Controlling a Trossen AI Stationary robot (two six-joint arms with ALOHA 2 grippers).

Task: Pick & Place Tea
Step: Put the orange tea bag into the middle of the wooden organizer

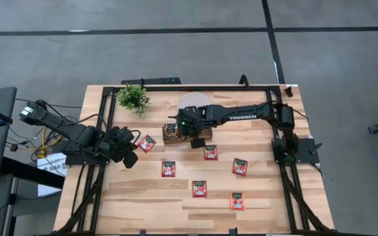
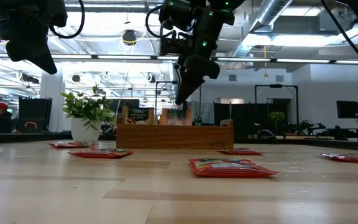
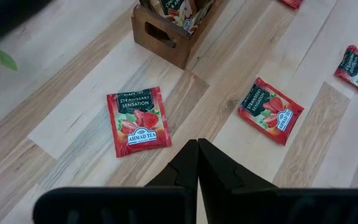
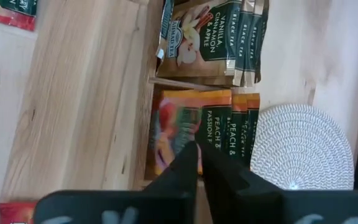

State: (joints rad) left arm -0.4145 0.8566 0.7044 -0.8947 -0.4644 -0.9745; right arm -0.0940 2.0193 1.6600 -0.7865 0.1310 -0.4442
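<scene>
Several red tea sachets lie flat on the table: one (image 1: pixel 147 143) close to my left gripper, others (image 1: pixel 210 152) (image 1: pixel 199 189) toward the near side. The brown wooden tray (image 1: pixel 174 133) holds upright sachets, dark vanilla ones (image 4: pixel 210 37) and orange peach ones (image 4: pixel 213 127). My right gripper (image 4: pixel 198 150) hangs shut just above the peach compartment, pointing steeply down, nothing between its fingers; the low view shows it (image 2: pixel 181 99) above the tray (image 2: pixel 174 135). My left gripper (image 3: pixel 197 146) is shut and empty, raised over the table's left side beside a strawberry sachet (image 3: pixel 137 120).
A small potted plant (image 1: pixel 133 98) stands at the far left and a round white disc (image 1: pixel 192 101) lies behind the tray. More red sachets (image 1: pixel 240 166) (image 1: pixel 237 200) lie toward the right and near side. Black rails frame the table's edges.
</scene>
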